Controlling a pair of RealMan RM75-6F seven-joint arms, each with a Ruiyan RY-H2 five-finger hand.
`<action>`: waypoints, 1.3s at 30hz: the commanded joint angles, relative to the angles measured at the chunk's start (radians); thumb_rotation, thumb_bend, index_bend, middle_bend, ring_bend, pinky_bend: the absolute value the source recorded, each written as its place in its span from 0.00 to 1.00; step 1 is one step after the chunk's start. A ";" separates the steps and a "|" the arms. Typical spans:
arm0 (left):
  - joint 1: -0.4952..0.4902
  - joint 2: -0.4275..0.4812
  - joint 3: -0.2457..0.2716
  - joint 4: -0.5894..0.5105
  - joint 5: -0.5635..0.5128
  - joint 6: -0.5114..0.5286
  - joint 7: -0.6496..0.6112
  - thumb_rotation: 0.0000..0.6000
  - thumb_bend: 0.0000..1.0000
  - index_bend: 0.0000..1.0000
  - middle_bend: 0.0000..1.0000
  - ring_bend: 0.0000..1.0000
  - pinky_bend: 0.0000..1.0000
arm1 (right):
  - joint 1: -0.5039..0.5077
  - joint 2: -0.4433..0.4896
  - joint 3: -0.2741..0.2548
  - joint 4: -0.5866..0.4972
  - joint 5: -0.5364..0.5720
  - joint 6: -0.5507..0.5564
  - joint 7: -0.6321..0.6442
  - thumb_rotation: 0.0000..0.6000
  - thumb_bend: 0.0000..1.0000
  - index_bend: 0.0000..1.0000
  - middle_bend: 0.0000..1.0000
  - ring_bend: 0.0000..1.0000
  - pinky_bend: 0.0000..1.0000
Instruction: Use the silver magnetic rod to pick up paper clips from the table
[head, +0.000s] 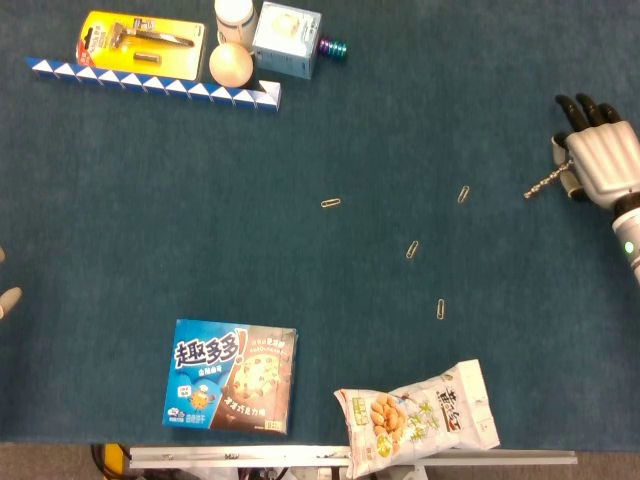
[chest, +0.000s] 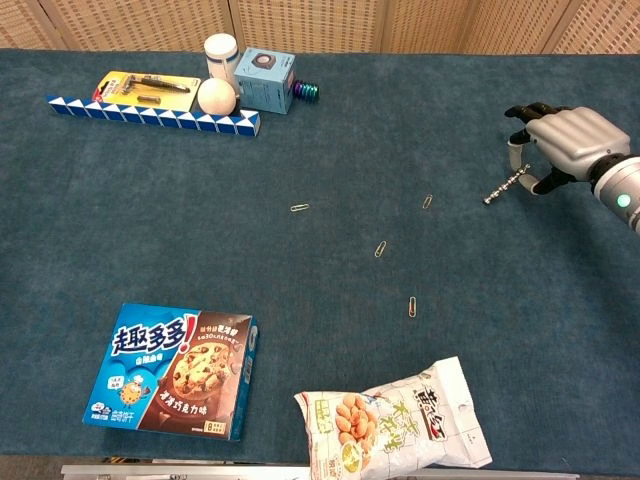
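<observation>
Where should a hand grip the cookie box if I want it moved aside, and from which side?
Grip the cookie box across its long side edges, coming down from above. It lies flat on the table, so only the thin edges offer opposing faces, and the left edge and far edge have clear table beside them; the snack bag lies off its right.

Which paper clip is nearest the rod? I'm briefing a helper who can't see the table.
Start at the right hand at the table's right edge, which holds the silver rod pointing down-left. Just beyond the rod's tip lies the nearest paper clip. It is the rightmost of four clips, and the one farthest from the cookie box.
</observation>
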 joint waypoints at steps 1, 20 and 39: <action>0.000 0.000 0.000 0.000 0.001 0.001 0.000 1.00 0.03 0.52 0.42 0.31 0.46 | -0.008 0.026 -0.004 -0.046 -0.010 0.022 -0.013 1.00 0.36 0.62 0.09 0.00 0.16; 0.009 0.010 -0.003 -0.003 0.003 0.020 -0.019 1.00 0.03 0.52 0.42 0.31 0.46 | 0.006 0.050 -0.006 -0.164 -0.020 0.053 -0.078 1.00 0.36 0.62 0.09 0.00 0.16; 0.017 0.025 -0.001 -0.009 0.008 0.031 -0.042 1.00 0.03 0.52 0.42 0.31 0.46 | 0.096 -0.024 0.043 -0.175 0.051 0.013 -0.172 1.00 0.36 0.62 0.09 0.00 0.16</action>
